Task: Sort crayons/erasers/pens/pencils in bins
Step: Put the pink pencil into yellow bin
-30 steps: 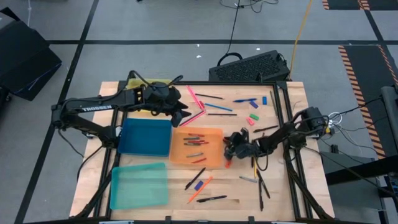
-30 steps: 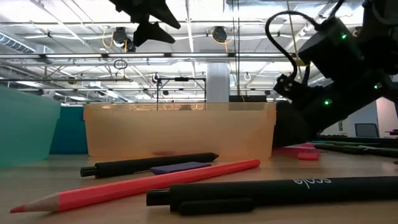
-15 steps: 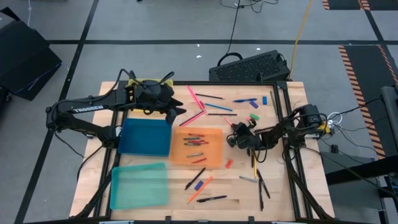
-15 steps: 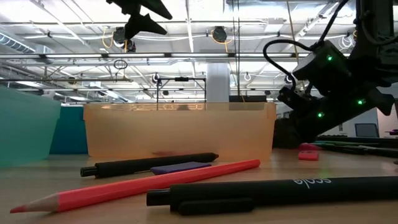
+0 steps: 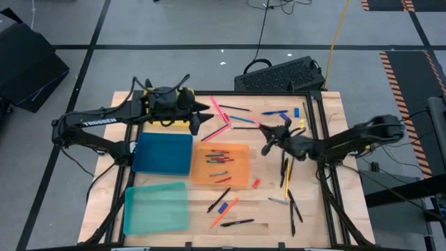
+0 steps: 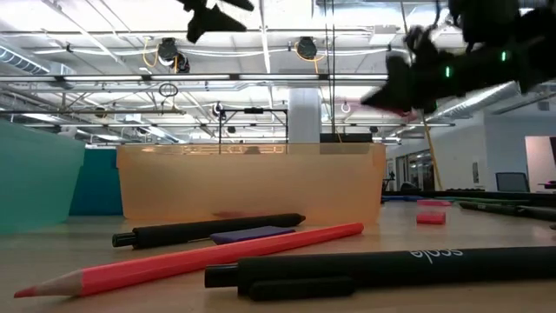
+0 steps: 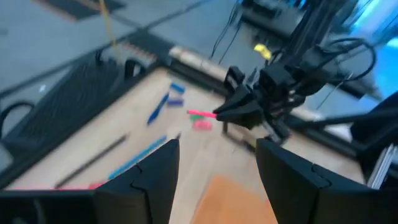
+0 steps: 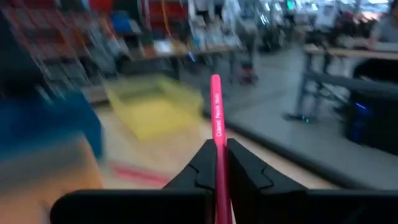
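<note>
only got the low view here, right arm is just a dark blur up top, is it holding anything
Observer: Yes. The right wrist view shows the right gripper shut on a pink pencil that sticks out past the fingertips.
Operator: where is it over the table
Observer: In the high view the right gripper is raised above the scattered pens and erasers, beside the orange bin.
Operator: and the left one
Observer: The left gripper is open and holds nothing, its fingers spread, hovering next to the yellow bin.
Operator: anything sorted yet
Observer: The orange bin holds several crayons; the teal bin looks empty from above.
</note>
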Available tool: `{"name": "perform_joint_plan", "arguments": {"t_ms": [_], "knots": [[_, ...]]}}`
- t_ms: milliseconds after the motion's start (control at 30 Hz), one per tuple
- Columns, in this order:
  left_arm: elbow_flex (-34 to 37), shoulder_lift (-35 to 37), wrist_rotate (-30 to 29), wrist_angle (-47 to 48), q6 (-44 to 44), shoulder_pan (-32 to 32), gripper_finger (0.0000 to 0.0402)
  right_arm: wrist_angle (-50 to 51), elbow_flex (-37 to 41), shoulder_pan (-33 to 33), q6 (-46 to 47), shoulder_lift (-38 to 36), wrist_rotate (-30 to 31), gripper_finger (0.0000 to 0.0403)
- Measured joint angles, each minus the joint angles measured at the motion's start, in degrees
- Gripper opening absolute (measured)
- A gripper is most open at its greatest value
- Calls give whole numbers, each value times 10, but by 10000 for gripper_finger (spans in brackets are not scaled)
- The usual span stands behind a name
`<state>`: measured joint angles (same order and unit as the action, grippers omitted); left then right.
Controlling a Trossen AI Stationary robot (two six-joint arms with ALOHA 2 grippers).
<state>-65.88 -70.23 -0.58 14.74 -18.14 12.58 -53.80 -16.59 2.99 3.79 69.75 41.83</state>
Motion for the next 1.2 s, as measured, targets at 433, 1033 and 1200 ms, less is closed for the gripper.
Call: {"name": "perform_joint_plan", "arguments": {"t_ms": [433,1033,1200], "knots": [[7,-152,54,-450,41,-14,214,-8,-88,-5,-2,-127,-159,11],[-34,-293,126,-657,-73,0,214,-23,-130,-52,21,-125,-226,11],[-94,-324,128,-650,-76,1,214,-24,-130,-66,46,-125,-227,11]]}}
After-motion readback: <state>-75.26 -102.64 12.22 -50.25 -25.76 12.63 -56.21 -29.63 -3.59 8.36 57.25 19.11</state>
